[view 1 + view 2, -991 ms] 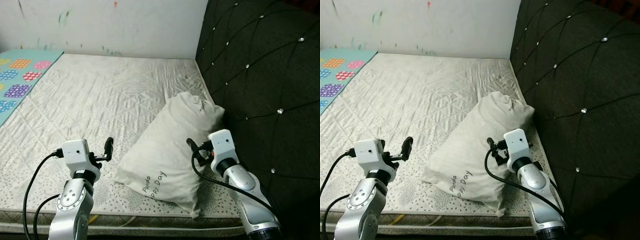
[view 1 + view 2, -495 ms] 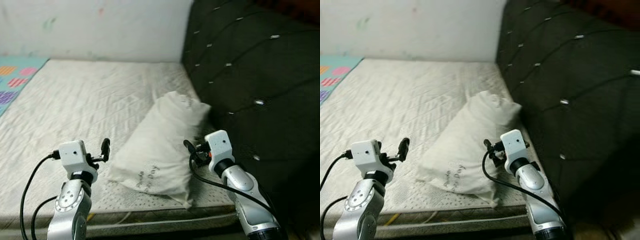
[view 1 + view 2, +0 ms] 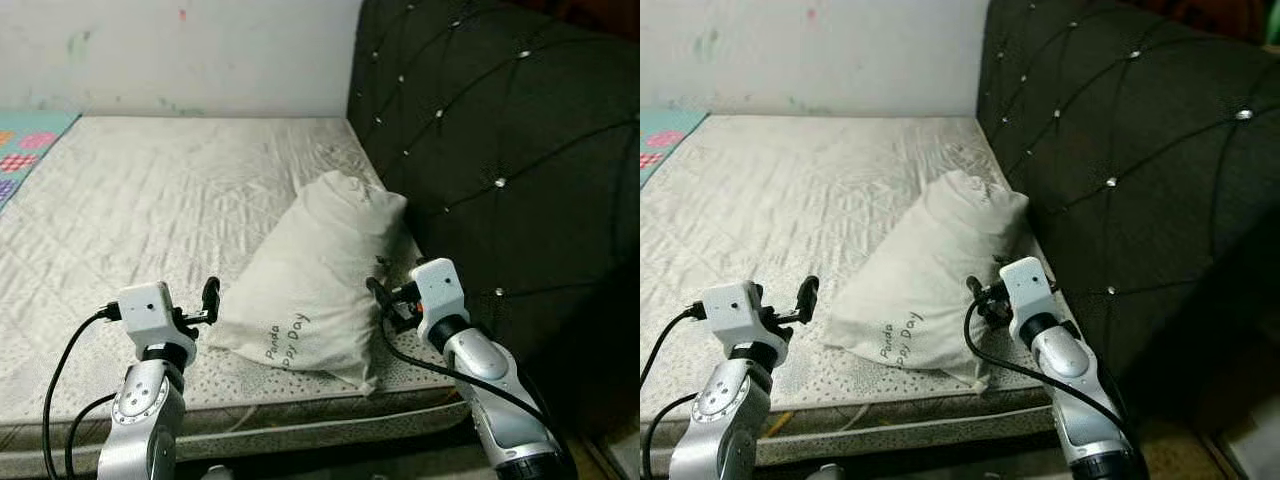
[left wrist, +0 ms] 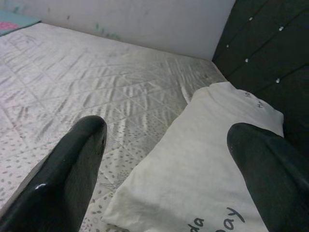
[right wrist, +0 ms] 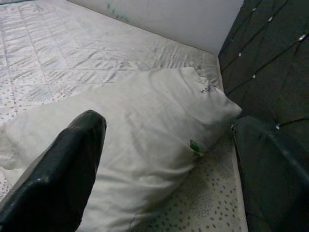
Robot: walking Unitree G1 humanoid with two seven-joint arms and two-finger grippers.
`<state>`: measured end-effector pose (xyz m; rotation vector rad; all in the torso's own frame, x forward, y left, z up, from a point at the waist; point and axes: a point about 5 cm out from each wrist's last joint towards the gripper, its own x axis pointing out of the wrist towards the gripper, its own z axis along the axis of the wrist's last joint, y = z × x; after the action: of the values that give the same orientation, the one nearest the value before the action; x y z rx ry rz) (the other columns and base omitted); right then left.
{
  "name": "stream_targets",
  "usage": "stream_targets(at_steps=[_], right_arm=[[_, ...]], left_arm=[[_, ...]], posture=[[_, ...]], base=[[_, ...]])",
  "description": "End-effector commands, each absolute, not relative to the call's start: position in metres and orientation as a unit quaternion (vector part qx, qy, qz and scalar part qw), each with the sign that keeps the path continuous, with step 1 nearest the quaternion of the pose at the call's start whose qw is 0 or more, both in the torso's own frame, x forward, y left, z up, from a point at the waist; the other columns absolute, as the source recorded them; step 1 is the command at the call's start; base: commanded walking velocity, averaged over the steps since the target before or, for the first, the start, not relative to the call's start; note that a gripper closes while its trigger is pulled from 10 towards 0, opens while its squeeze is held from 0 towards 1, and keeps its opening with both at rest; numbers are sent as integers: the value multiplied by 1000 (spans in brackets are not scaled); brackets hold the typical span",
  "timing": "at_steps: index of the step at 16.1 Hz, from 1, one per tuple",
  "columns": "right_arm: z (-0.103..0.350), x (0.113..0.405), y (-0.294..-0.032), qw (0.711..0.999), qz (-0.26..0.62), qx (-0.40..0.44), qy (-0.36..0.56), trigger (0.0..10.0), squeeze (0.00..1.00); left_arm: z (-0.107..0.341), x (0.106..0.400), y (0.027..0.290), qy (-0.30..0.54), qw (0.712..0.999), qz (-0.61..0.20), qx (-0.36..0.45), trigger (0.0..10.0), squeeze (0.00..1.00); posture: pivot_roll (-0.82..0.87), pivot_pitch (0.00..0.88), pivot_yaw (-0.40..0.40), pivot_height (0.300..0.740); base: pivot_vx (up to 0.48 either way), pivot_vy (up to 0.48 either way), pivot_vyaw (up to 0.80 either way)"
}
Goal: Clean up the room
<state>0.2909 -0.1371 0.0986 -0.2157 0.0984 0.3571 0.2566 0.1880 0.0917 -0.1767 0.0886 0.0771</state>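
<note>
The right end effector (image 3: 983, 297) hovers with its two black fingers spread apart and holding nothing, just beside the near right edge of the pillow (image 3: 315, 285). The left end effector (image 3: 209, 300) is likewise spread and empty, near the pillow's lower left corner but not touching it.

The pillow lies slanted on the bare mattress (image 3: 150, 200), its far end against the dark tufted headboard (image 3: 500, 140) and its near corner close to the bed's front edge.

The risks look plain. A pinch on loose cover fabric alone could slip, or drag the pillow off the front edge onto the floor. The right arm works close to the headboard and could knock against it. If only one side grips, the soft pillow will likely sag and twist.
</note>
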Motion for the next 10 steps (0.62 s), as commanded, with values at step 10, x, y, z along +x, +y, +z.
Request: stream_targets(at_steps=[10], right_arm=[[102, 290, -131, 972, 206, -104, 40, 10000, 0]], left_arm=[[95, 256, 188, 35, 995, 61, -74, 10000, 0]], posture=[[-167, 0, -60, 597]], base=[[0, 0, 0]])
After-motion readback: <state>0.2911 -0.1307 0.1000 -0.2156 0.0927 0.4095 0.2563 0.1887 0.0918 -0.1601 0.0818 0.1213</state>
